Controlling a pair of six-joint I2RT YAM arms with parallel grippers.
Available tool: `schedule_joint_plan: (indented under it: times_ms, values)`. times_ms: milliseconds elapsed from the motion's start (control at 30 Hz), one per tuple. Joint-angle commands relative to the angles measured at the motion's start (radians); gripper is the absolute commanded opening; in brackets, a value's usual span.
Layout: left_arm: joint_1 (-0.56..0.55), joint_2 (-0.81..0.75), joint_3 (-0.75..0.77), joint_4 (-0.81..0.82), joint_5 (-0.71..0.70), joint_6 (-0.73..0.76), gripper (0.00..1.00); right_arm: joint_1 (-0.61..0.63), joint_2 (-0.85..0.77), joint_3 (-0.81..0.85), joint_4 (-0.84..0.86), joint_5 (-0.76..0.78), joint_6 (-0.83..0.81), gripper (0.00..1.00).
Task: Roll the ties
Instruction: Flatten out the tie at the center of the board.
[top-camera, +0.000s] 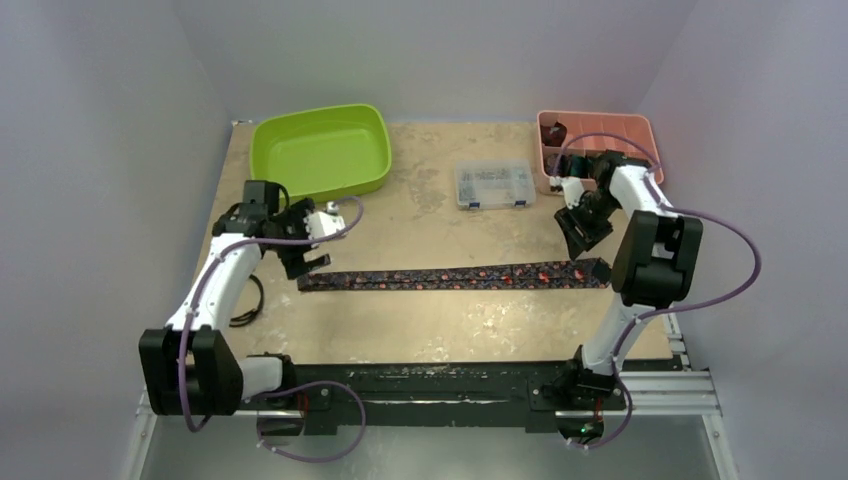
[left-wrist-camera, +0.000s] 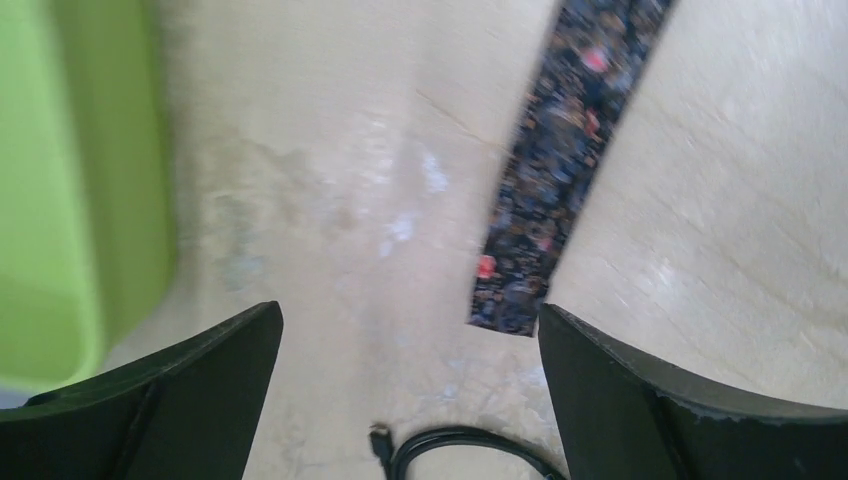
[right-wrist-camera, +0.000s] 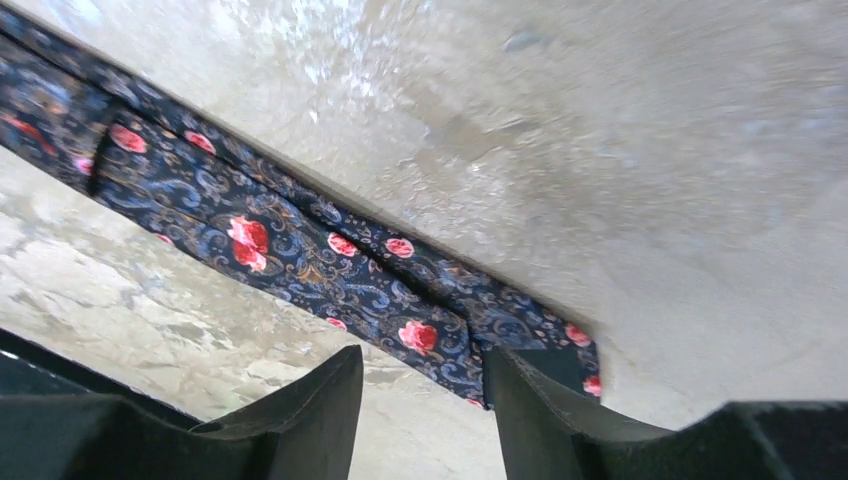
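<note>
Tan table (top-camera: 430, 330) is carrying the flat, unrolled tie (top-camera: 450, 277) across its middle; left gripper (top-camera: 303, 262) is hanging wide open by the left end; right gripper (right-wrist-camera: 425, 365) is hovering narrower, empty, over the right end. Pinching an end is probably coming next.

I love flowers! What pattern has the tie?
The tie is dark with red-pink flowers; clearest in right wrist view.

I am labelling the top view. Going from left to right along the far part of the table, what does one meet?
Green bin → clear box → pink tray. The tie lies nearer and spans most of the width, so it has no place in this order.
</note>
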Motion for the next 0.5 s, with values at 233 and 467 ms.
schedule_joint_plan:
  times_ms: [233,467]
  values:
    - [0.030,-0.017,0.144,-0.034,0.303,-0.365,1.00,-0.113,-0.005,-0.012,0.019,-0.011,0.106,0.31]
    - [0.058,0.072,0.069,-0.038,0.194,-0.160,1.00,-0.113,0.082,-0.053,0.136,0.107,0.159,0.22]
